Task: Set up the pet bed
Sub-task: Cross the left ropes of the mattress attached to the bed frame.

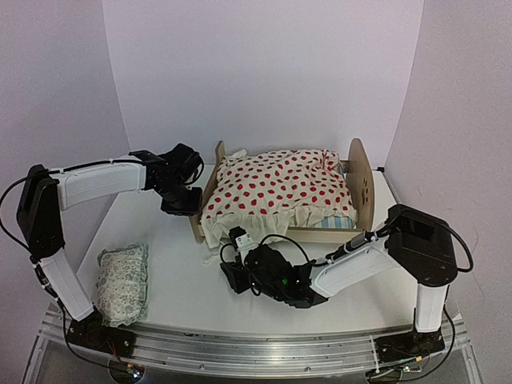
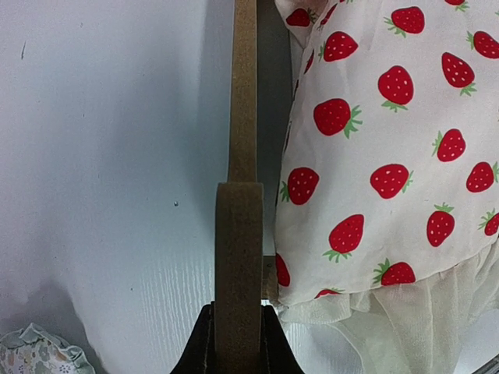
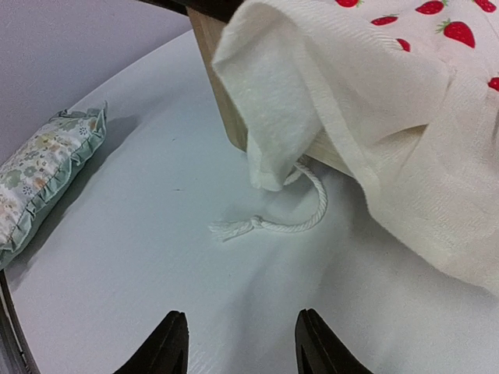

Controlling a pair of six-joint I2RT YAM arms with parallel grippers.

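The left hand (image 2: 238, 343) is clenched on the edge of the footboard (image 2: 240, 257) of the pet bed (image 1: 362, 180), which stands by the far edge of the bench (image 1: 184, 280) under a strawberry-dotted blanket (image 1: 276, 188). The right hand (image 3: 239, 347) hangs released and empty, low over the bench's middle, near the blanket's hem. A pillow (image 1: 122, 282) lies by the near left corner.

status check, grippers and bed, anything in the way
Left gripper jaws shut on the bed, foot end. Right gripper open, empty, by the blanket corner. Loose cord lies just ahead of it.
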